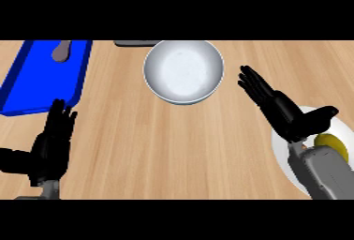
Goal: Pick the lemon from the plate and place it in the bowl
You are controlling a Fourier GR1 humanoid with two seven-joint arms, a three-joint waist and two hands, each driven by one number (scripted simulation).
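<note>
A yellow lemon (332, 144) lies on a white plate (279, 149) at the right edge, partly hidden behind my right forearm. My right hand (280, 108) is open above the plate's upper left side, fingers straight and pointing up-left, thumb stretched toward the lemon without holding it. A white bowl (184, 71) stands at the top middle of the wooden counter, up and to the left of that hand, and holds nothing. My left hand (53, 139) rests open at the lower left, fingers up.
A blue tray (34, 79) lies at the upper left with a small brown object (62, 50) on it. A dark flat object (136, 43) shows at the top edge just left of the bowl.
</note>
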